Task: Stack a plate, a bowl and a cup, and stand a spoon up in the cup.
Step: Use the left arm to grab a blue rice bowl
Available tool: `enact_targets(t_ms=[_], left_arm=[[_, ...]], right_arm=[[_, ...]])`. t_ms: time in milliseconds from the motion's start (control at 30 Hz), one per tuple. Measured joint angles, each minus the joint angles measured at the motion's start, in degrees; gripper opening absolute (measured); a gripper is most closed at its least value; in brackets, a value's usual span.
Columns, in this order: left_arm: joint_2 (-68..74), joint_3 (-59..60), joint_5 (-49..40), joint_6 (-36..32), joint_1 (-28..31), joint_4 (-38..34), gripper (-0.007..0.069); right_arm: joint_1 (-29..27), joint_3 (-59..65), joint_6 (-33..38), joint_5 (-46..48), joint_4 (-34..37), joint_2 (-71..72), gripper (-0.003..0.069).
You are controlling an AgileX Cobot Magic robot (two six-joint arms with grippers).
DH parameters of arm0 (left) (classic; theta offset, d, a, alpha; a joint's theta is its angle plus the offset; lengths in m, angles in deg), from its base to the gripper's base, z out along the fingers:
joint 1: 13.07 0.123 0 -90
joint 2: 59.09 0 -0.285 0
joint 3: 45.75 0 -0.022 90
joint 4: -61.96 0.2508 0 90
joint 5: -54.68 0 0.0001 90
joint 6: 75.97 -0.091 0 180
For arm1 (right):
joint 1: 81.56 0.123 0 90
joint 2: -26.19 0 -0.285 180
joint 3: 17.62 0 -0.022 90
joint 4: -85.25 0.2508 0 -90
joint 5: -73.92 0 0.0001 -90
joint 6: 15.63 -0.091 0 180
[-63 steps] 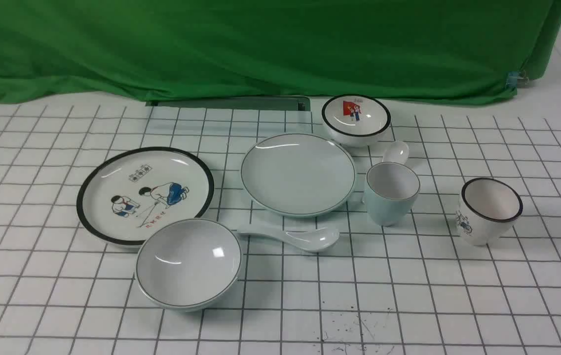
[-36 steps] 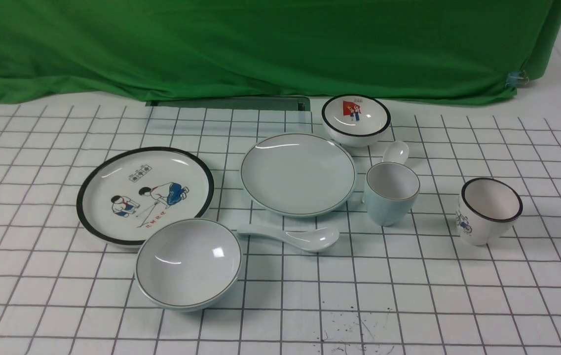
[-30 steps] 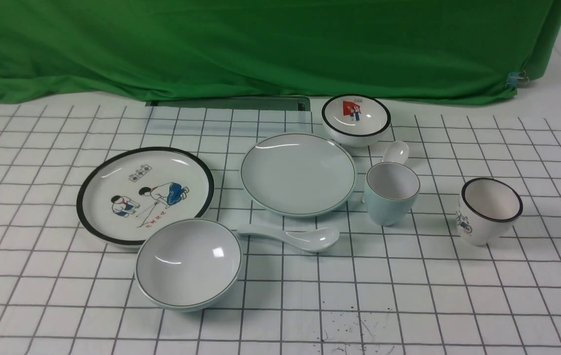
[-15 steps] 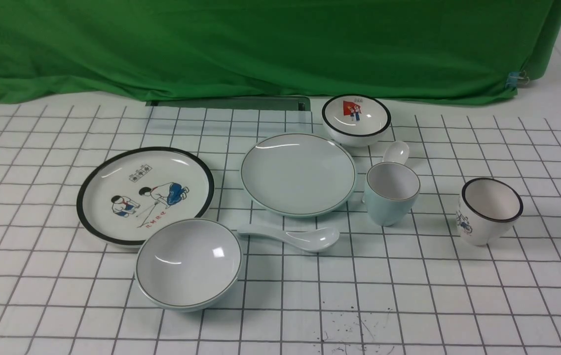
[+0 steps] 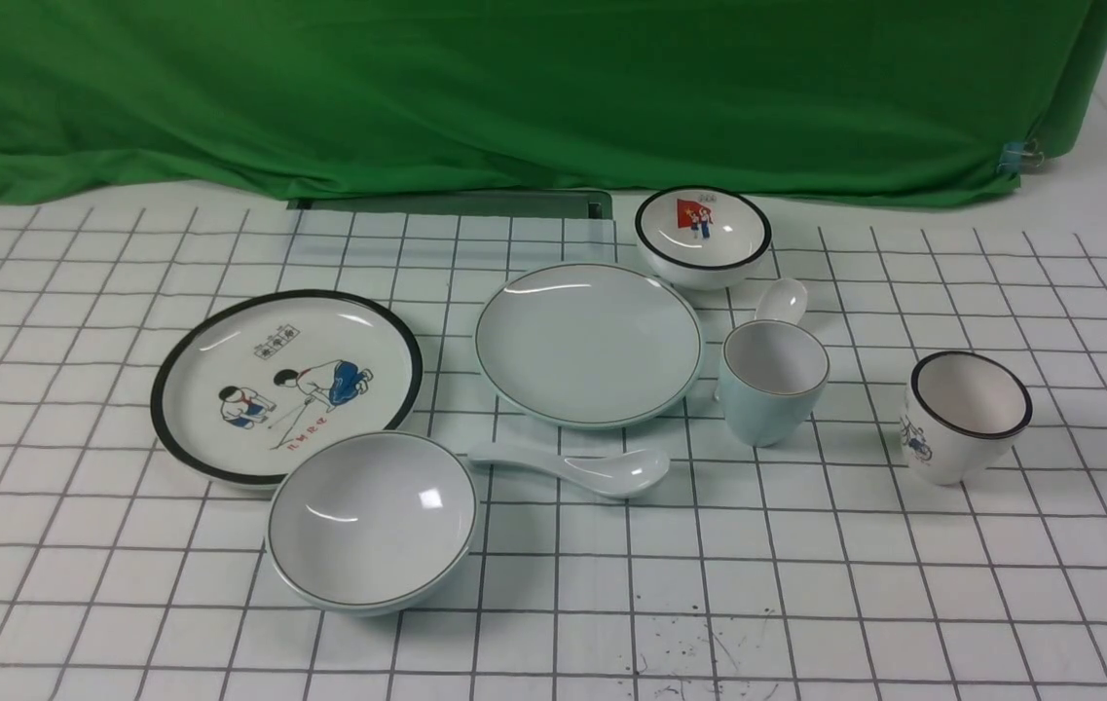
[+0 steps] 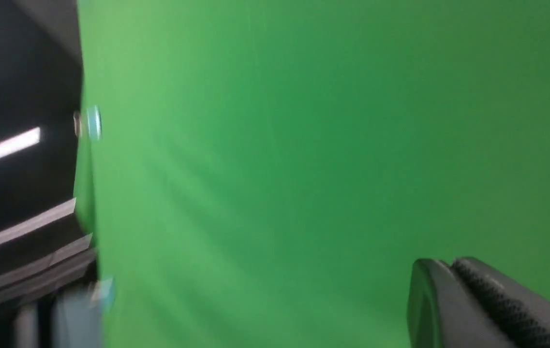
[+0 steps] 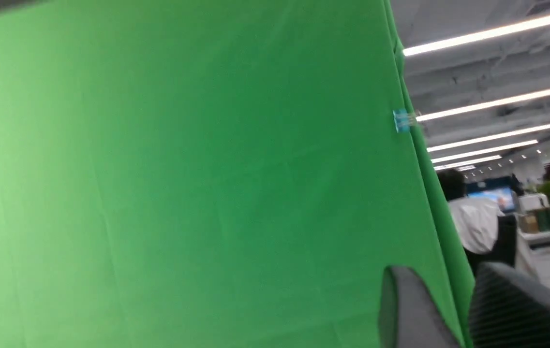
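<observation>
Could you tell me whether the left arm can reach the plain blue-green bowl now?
Probably yes: the bowl sits front left with nothing over or inside it; the cartoon plate lies close behind.

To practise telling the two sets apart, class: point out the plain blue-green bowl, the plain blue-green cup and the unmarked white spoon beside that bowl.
bowl (image 5: 371,521): front view, centre of its inside.
cup (image 5: 773,380): front view, inner wall just above its near rim.
spoon (image 5: 572,468): front view, where handle meets scoop.
</observation>
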Motion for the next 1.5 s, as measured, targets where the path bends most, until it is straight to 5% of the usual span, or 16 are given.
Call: enact_targets(t_ms=[100,200,367,567,633,767,867,1033,1233,1367,1500], left_arm=[[-0.06,-1.01,7.80,14.37,0.00,0.03,-0.0029],[2.02,-8.53,0.48,22.27,0.00,2.75,-0.0027],[12.95,-26.08,-19.81,23.93,0.00,10.45,-0.0027],[28.01,-31.12,-26.44,24.51,0.00,10.99,-0.0026],[35.42,-31.11,-30.74,26.37,-0.16,8.34,-0.0025],[43.19,-32.05,-41.26,23.36,-2.61,1.82,-0.0025],[53.56,-34.81,-57.07,6.36,-8.02,-10.40,-0.0017],[66.99,-40.46,-67.50,-3.99,-11.64,-19.84,0.0002],[78.67,-47.09,-71.96,-5.03,-11.99,-20.16,0.0144],[86.23,-52.22,-72.36,-1.89,-13.55,-19.39,0.0346],[91.09,-54.86,-70.60,2.74,-14.67,-15.21,0.0417]], right_arm=[[0.00,-1.99,0.52,3.87,0.00,-0.21,0.0129],[0.00,-8.68,4.21,9.33,0.00,-3.07,0.0035],[0.00,-20.46,14.48,16.33,0.00,-14.62,0.0014],[0.00,-28.41,20.68,28.27,0.00,-30.56,0.0014],[0.23,-31.21,20.83,39.49,1.86,-38.24,0.0015],[3.08,-34.54,25.53,54.17,7.46,-45.04,0.0015],[8.64,-36.41,34.40,64.61,12.40,-52.98,0.0015],[16.65,-36.67,38.26,65.49,14.00,-61.86,0.0015],[22.95,-37.52,38.93,61.06,14.31,-68.94,0.0015],[26.63,-39.31,38.95,61.38,14.37,-71.27,0.0015],[27.70,-39.44,39.00,61.54,14.42,-71.47,0.0015]])
